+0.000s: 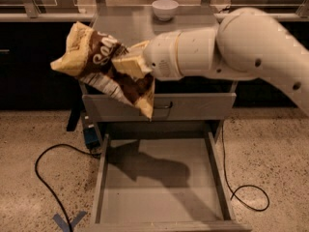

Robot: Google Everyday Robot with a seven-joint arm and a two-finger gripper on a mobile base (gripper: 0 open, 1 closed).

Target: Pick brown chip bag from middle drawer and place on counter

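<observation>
My gripper [126, 65] is shut on the brown chip bag [99, 66], a crinkly dark brown bag with cream-yellow ends and white script. I hold it in the air, above and in front of the left front part of the counter [126, 24]. The bag hangs tilted, its lower corner reaching down over the closed top drawer face [193, 108]. The middle drawer [161, 182] stands pulled open below, and its tray holds nothing. My white arm [241, 47] comes in from the right.
A white bowl [165, 8] stands at the back of the counter. Black cables [46, 178] lie on the speckled floor left and right [246, 192] of the drawer. A blue tape mark [67, 221] is on the floor at lower left. Dark cabinets flank the unit.
</observation>
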